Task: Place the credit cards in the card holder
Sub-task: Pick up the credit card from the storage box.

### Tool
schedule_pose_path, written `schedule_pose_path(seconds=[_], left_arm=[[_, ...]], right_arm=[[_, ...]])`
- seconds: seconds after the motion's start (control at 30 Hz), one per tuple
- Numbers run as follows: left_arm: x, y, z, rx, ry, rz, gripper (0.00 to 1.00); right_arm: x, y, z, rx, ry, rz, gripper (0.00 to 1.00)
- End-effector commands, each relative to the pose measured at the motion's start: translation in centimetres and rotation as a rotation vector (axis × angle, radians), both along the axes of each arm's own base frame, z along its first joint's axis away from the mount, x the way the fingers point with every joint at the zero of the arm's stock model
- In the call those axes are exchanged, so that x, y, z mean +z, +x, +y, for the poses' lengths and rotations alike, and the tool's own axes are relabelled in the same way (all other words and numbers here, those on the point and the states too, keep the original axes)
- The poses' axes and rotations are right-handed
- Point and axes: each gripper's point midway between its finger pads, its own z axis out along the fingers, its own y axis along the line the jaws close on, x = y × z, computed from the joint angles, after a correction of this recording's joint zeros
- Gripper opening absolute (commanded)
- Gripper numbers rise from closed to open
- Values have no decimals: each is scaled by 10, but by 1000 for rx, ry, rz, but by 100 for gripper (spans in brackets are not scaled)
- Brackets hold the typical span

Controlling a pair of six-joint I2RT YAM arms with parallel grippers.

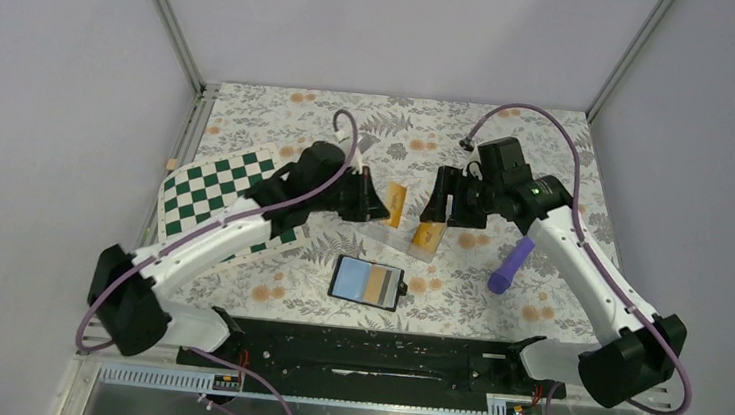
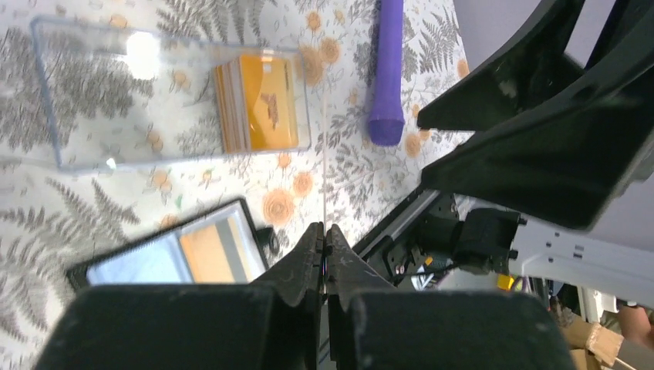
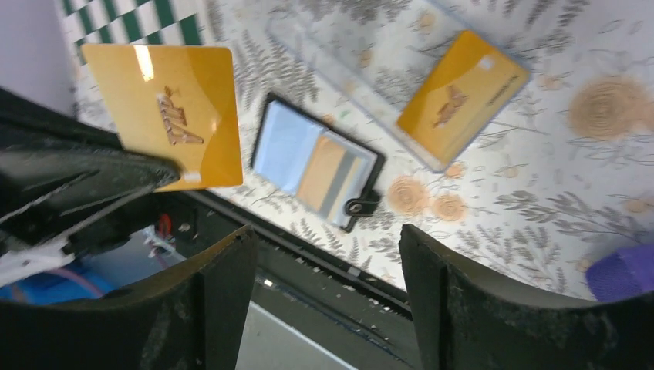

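The left gripper [image 1: 380, 207] is clamped on one thin orange-yellow plastic credit card [image 3: 166, 112], holding it off the floral-patterned table [image 1: 551, 133]. It is over the clear plastic rectangular box [image 2: 100, 100], where a stack of orange-yellow cards [image 2: 258, 100] lies at one end. The right gripper [image 3: 325, 235] hangs close by, its jaws spread wide and empty. The small black folding card holder [image 1: 368, 281] lies open nearer the arm bases, pale blue-grey pockets up, with a purple cylinder [image 1: 511, 265] to its right.
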Motion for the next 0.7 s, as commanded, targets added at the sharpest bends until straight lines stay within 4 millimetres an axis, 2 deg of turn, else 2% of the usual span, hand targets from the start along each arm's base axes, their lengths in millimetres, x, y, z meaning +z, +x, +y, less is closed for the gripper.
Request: schedule_pose_path(seconds=[0.0, 0.13, 0.33, 0.4, 0.53, 0.67], left_arm=[[4, -21, 23, 46, -90, -23, 0], [4, -60, 37, 14, -211, 14, 0], [15, -104, 42, -44, -506, 107, 0], [15, -112, 44, -54, -557, 131, 0], [10, -121, 49, -66, -570, 148, 0], [13, -122, 49, -73, -579, 143, 0]], right_arm=[[17, -33, 26, 97, 206, 47, 72], [23, -54, 50, 150, 411, 86, 66], [12, -86, 87, 253, 602, 191, 60], [14, -92, 97, 281, 675, 203, 61], [28, -91, 108, 279, 821, 222, 58], [25, -90, 110, 278, 835, 235, 56]])
